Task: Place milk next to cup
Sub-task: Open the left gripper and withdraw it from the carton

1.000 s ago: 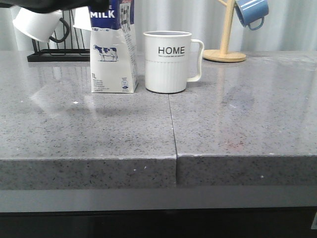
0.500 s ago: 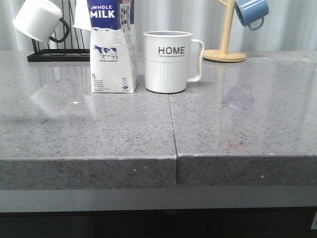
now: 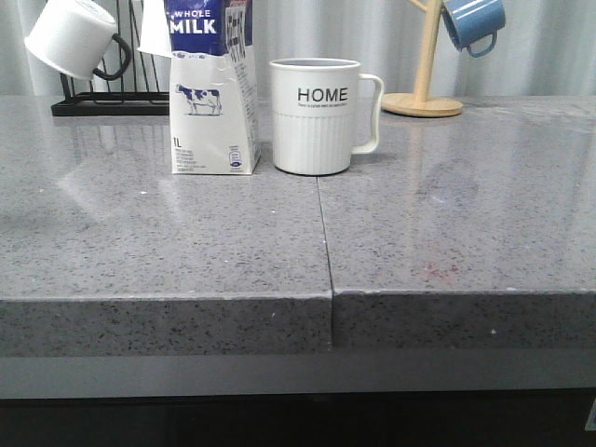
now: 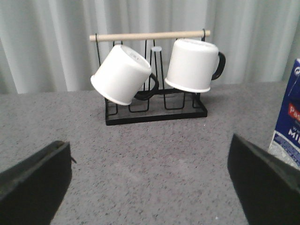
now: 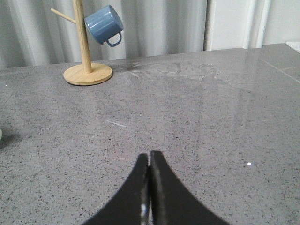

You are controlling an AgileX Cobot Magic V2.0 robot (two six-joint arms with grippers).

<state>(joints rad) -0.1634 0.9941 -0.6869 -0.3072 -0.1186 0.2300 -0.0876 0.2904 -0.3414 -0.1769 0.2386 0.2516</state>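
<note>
The milk carton [image 3: 212, 88], white with a dark blue top and a cow picture, stands upright on the grey counter just left of the white ribbed "HOME" cup [image 3: 317, 116]; a narrow gap separates them. The carton's edge also shows in the left wrist view [image 4: 288, 122]. My left gripper [image 4: 150, 173] is open and empty above bare counter, back from the carton. My right gripper [image 5: 149, 157] is shut and empty over the counter's right half. Neither gripper shows in the front view.
A black wire rack [image 3: 102, 102] holding two white mugs with black handles [image 4: 123, 74] stands behind the carton at the back left. A wooden mug tree [image 3: 424, 93] with a blue mug [image 3: 473, 23] stands at the back right. A seam [image 3: 323, 233] runs down the counter's middle.
A dark arm that covered the top left of the front view two seconds ago has withdrawn out of frame, uncovering the carton's top and the white mug. Carton and cup have not moved.
</note>
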